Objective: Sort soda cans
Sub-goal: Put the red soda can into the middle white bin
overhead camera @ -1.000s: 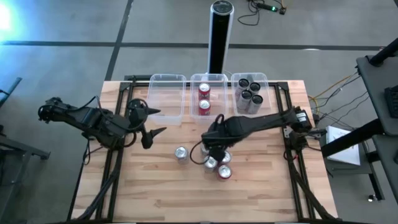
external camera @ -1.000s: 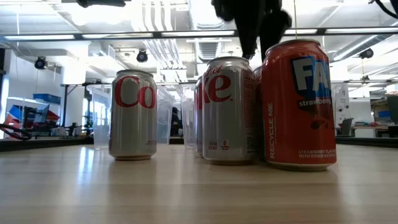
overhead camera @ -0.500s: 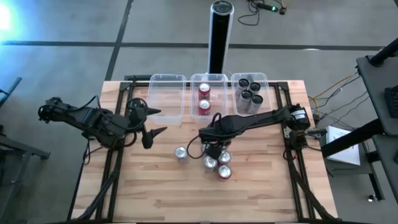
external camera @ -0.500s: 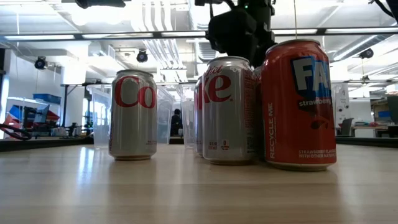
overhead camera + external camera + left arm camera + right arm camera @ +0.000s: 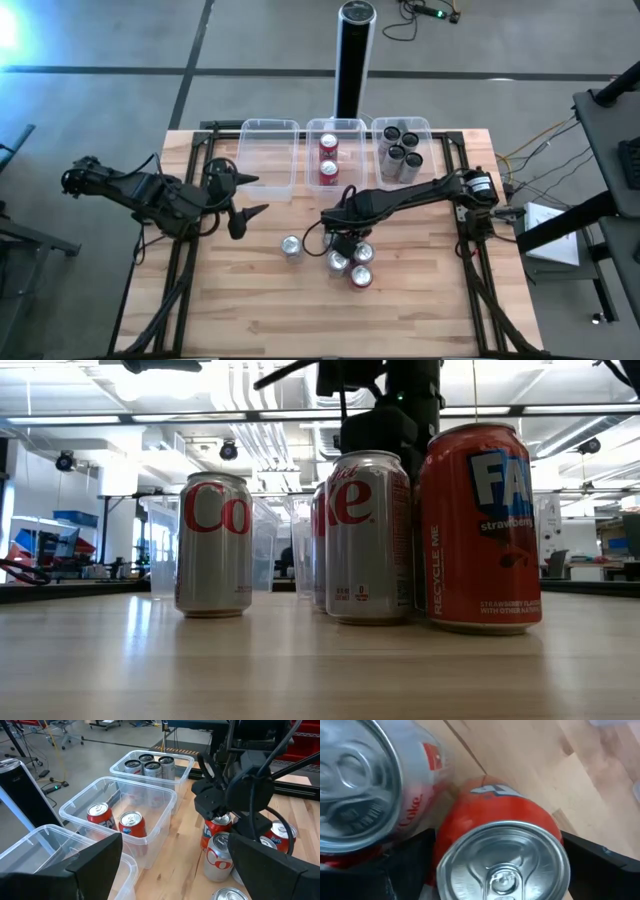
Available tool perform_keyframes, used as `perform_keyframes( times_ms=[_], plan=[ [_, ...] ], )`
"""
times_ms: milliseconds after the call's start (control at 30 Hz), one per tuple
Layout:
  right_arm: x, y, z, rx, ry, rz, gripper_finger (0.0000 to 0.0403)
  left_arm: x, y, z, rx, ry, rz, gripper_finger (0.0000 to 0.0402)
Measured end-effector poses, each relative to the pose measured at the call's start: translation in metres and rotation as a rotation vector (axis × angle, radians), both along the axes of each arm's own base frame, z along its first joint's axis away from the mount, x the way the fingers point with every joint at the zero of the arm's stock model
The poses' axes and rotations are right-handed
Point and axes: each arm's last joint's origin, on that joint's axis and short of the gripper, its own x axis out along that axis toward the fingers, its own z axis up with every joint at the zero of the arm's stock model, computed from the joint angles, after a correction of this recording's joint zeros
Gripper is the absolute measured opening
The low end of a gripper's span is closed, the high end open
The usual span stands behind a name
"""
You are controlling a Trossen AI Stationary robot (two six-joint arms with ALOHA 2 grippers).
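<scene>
Several soda cans stand on their bases in a cluster on the table: a silver one apart to the left, and silver and red ones close together. My right gripper is over the cluster's far side, open. Its fingers straddle a red can with a silver top, also seen in the left wrist view. My left gripper hangs open over the table's left part, away from the cans. My right gripper comes at the red can from above, pointing down, with one finger and the other close beside the can's upper wall. I cannot tell whether they touch it. The can stands upright on the table.
Three clear bins sit along the far edge: the left one holds nothing, the middle one two red cans, the right one several silver-grey cans. A tall black-and-silver post stands beyond them. A silver can stands right beside the straddled one.
My right gripper has come down toward the cluster, from above the can tops to around the far red can. The cans have stayed where they were.
</scene>
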Motion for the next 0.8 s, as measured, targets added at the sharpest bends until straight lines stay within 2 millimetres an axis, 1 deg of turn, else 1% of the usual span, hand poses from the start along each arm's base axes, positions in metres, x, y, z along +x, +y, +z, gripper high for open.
perform_keyframes(
  times_ms=[167, 300, 400, 467, 667, 733, 800],
  plan=[
    [0.000, -0.001, 0.002, -0.014, -0.009, 0.019, 0.0298, 0.000, 0.000, 0.000, 0.000, 0.000, 0.000, 0.0345],
    [0.000, -0.002, 0.003, -0.005, -0.007, 0.029, 0.0294, 0.000, 0.000, 0.000, 0.000, 0.000, 0.000, 0.0345],
    [-0.005, -0.002, 0.014, 0.005, 0.022, 0.025, 0.0294, 0.000, 0.000, 0.000, -0.002, 0.000, 0.001, 0.0345],
    [-0.008, -0.002, 0.033, 0.010, 0.018, 0.024, 0.0294, 0.000, 0.000, 0.000, -0.004, -0.002, 0.002, 0.0345],
    [-0.020, -0.004, 0.118, 0.034, -0.160, 0.012, 0.0294, 0.000, 0.000, 0.000, 0.000, -0.001, 0.000, 0.0345],
    [-0.025, -0.008, 0.147, 0.032, -0.257, -0.005, 0.0294, 0.000, 0.000, 0.000, 0.000, -0.002, 0.000, 0.0345],
    [-0.030, -0.012, 0.173, -0.022, -0.366, -0.009, 0.0294, 0.000, 0.000, 0.000, 0.000, -0.003, 0.000, 0.0345]
  ],
)
